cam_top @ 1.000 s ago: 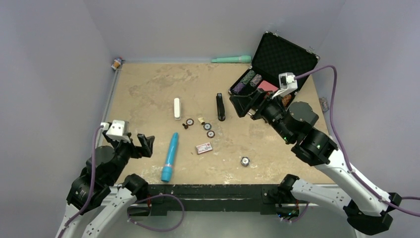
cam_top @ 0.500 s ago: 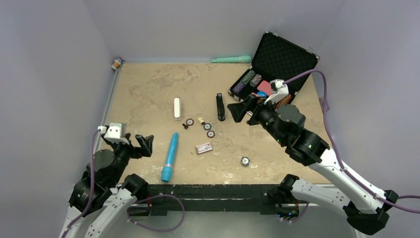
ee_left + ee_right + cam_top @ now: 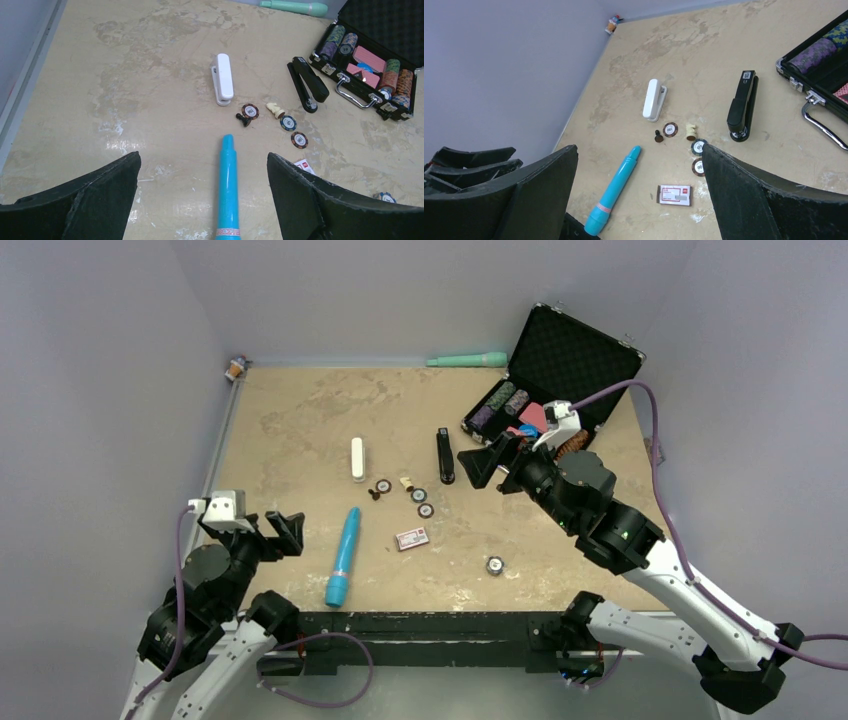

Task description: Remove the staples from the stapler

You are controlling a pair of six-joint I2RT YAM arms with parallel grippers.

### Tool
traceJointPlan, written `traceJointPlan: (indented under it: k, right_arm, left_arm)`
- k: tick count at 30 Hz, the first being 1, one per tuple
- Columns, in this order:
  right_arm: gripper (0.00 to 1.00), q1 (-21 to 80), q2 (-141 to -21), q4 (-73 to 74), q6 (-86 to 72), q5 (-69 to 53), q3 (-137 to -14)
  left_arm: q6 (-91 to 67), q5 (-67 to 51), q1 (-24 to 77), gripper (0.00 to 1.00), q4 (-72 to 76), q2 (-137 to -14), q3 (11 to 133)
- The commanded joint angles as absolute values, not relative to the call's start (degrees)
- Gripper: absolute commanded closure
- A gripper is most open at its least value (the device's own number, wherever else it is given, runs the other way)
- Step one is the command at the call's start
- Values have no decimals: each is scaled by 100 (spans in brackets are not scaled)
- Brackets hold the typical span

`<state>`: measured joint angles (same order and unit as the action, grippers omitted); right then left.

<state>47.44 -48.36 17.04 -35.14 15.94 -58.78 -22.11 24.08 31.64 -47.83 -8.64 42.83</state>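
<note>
The black stapler (image 3: 445,455) lies flat in the middle of the table, just left of the open case. It also shows in the left wrist view (image 3: 307,90) and the right wrist view (image 3: 742,105), shut, with a silvery detail at its near end. My right gripper (image 3: 483,462) hovers open and empty just right of the stapler; its jaws stand wide apart in its wrist view (image 3: 639,155). My left gripper (image 3: 282,533) is open and empty at the near left, beside the blue tube (image 3: 342,555), which lies between its jaws in its wrist view (image 3: 202,165).
A white stapler-shaped item (image 3: 357,458) lies left of the black one. Poker chips (image 3: 420,502), a small dark pawn (image 3: 374,494) and a red-and-white box (image 3: 411,538) sit between them and the near edge. The open black case (image 3: 575,350) stands at the back right; a teal tube (image 3: 467,360) lies by the back wall.
My right gripper has moved lower, ending close beside the black stapler. My left gripper has drawn back slightly to the left. Nothing on the table has moved.
</note>
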Motion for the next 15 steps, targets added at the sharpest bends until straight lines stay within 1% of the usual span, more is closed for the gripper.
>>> traceJointPlan:
  k: [1, 15]
  right_arm:
    - [1, 4711, -4817, 1500, -3571, 1578, -5889]
    - [1, 4700, -4849, 1376, -3466, 1322, -5869]
  left_arm:
    - [-2367, 2612, 3165, 0, -4748, -693, 4265]
    - [-2373, 2552, 3162, 0, -4757, -705, 4254]
